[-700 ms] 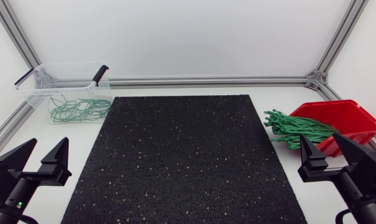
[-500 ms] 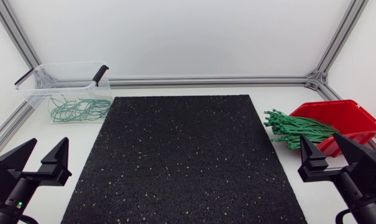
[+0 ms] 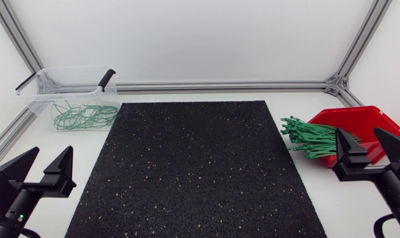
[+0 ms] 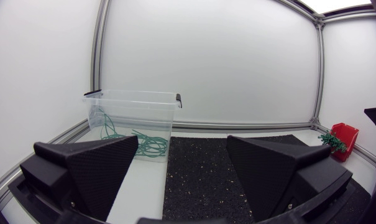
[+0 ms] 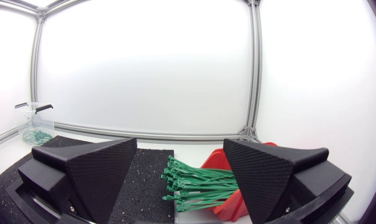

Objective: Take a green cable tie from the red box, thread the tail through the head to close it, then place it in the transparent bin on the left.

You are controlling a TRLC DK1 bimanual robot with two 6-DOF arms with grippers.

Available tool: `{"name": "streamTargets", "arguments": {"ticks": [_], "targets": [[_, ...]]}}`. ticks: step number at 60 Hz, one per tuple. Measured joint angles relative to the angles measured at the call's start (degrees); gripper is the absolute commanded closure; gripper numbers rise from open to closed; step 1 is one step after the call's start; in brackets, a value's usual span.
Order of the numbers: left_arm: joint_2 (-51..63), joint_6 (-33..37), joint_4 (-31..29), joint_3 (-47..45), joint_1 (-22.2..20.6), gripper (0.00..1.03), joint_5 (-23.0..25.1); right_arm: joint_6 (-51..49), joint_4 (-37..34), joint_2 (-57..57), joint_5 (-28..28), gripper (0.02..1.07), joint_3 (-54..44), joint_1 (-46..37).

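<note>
Where the head view looks down on the table, the left gripper [image 3: 52,155] stands open and empty beside the black mat [image 3: 193,172]. The right gripper [image 3: 358,135], also open and empty, is just beside the red box [image 3: 368,119], whose green cable ties [image 3: 312,137] spill toward the mat. Looped ties [image 3: 84,116] lie in the clear bin [image 3: 38,99]. In the left wrist view, spread fingers [image 4: 100,168] frame that bin [image 4: 135,109] ahead. In the right wrist view, the cable ties [image 5: 197,183] lie ahead of the parted fingers [image 5: 97,168], untouched.

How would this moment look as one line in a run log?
left gripper: open, empty | right gripper: open, empty, near red box | cable ties: bundle sticking out of box | bin: looped ties inside
</note>
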Motion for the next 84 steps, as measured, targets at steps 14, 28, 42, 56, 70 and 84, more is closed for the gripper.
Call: {"name": "streamTargets", "arguments": {"ticks": [14, 28, 42, 56, 70, 84], "targets": [[0.0, 0.0, 0.0, 0.0, 0.0, 0.04, -0.02, 0.0, -6.12, 10.67, 0.31, 0.06, 12.66, -1.18], [0.0, 0.0, 0.0, 0.0, 0.02, 0.04, 0.0, -0.13, -14.43, 24.63, -4.79, 0.06, 27.85, -8.0], [0.0, 0.0, 0.0, 0.0, 0.02, 0.04, 0.0, -9.84, -26.88, 39.41, -14.05, 0.06, 42.25, -14.99], [0.0, 0.0, 0.0, 0.0, 0.0, 0.04, -0.02, -28.17, -42.62, 55.36, -14.73, 0.06, 56.92, -14.99], [0.0, 0.0, -0.02, 0.0, 0.0, 0.04, 0.0, -44.41, -52.65, 67.54, -16.85, 0.14, 64.39, -15.39], [0.0, 0.0, -0.02, 0.0, 0.0, 0.04, -0.02, -62.38, -52.78, 70.38, -16.26, 0.13, 64.28, -15.69]]}}
